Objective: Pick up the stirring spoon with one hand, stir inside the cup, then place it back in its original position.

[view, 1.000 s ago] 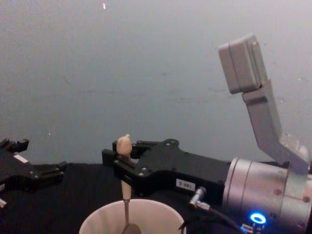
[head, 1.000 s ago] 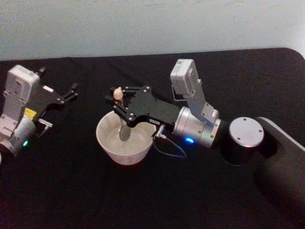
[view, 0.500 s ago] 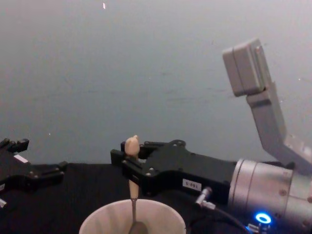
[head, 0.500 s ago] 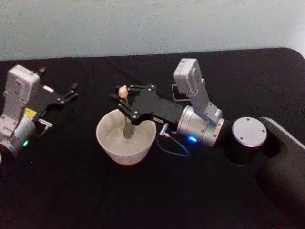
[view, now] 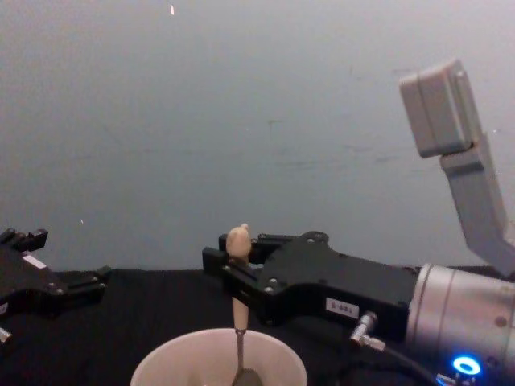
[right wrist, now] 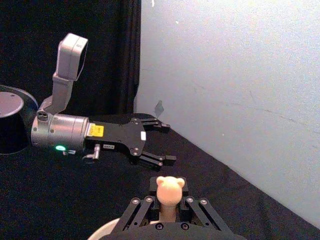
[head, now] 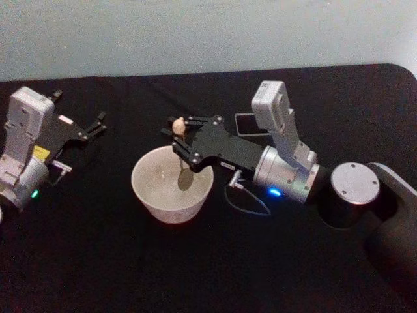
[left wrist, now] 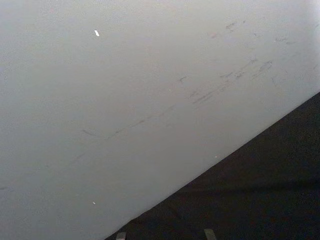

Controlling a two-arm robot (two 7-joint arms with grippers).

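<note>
Black cloth covers the desk, which ends at a plain pale grey-blue wall behind it. Near the middle of the desk stands the cup, wide, round and cream-coloured. The right gripper reaches in from the right, over the cup's far rim, and is clamped on the beige handle of the stirring spoon, just under the small animal-head knob. From the right wrist view, black fingers sit close on either side of the handle. The spoon stands nearly upright, the knob rising above the gripper, the thin shaft running down past the rim, and the shiny metal bowl low inside the cup towards its right side. Whether the bowl touches the bottom cannot be told. The gripper's silver wrist shows a blue light, and the wrist camera rises above it on a grey bracket. Behind this arm, partly hidden by that bracket, the dark square box holder sits on the desk, apart from the cup. The left gripper hangs at the left side of the desk, well apart from the cup, with its fingers spread wide and nothing between them.
</note>
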